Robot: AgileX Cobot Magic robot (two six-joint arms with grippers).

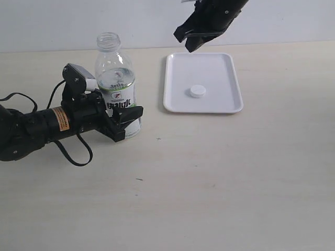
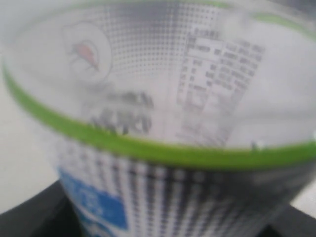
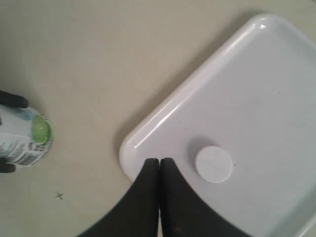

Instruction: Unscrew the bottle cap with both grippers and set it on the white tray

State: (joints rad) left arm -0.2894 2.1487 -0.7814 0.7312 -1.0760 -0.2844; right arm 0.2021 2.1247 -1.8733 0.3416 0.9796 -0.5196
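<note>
The bottle [image 1: 116,83] stands upright on the table at the left, its threaded neck bare. My left gripper [image 1: 124,121] is shut on the bottle's lower body, and the blurred label [image 2: 163,113] fills the left wrist view. The bottle cap [image 1: 197,91] lies flat on the white tray [image 1: 222,68] near its middle; it also shows in the right wrist view as a small disc [image 3: 213,164] on the tray [image 3: 256,89]. My right gripper [image 1: 191,44] hangs high above the tray's far left corner, fingers [image 3: 148,182] pressed together and holding nothing. The bottle [image 3: 24,138] shows small at that view's edge.
The pale tabletop [image 1: 209,183] stretches out in front of the tray and the bottle. The left arm with its orange label and black cables [image 1: 57,119] lies low across the table's left side. A white wall [image 1: 146,21] backs the table.
</note>
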